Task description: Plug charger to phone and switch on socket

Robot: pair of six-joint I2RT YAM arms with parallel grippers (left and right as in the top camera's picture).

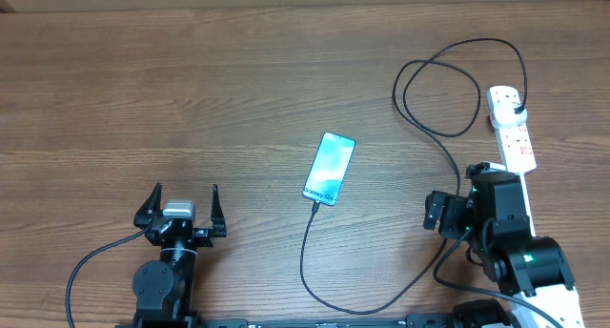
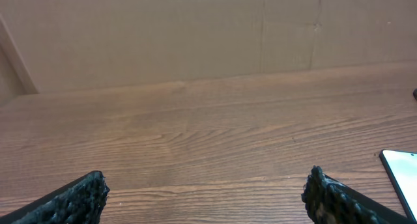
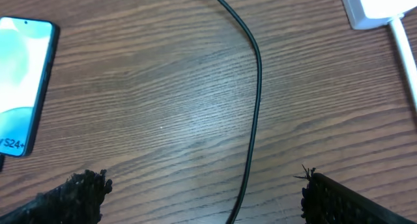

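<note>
we see the phone (image 1: 329,169) lying face up near the middle of the table (image 1: 191,80), its screen lit and its top tilted a little to the right. the charger (image 3: 258,74) meets the phone's near edge with its tip; we cannot tell how deep it sits. from there the cable loops toward the arms' side, swings right, climbs past the right arm and curls in a wide loop to its plug (image 1: 516,105), which sits in the far end of the socket (image 1: 519,147). the socket lies near the right edge, with its white cord (image 3: 407,55) trailing from its near end. we cannot tell whether its switches are on. the left gripper (image 1: 186,190) hangs at the front left, fingers spread wide, holding nothing, well apart from the phone. the right gripper (image 3: 202,178) is likewise spread and empty, above the cable, between phone and socket.
</note>
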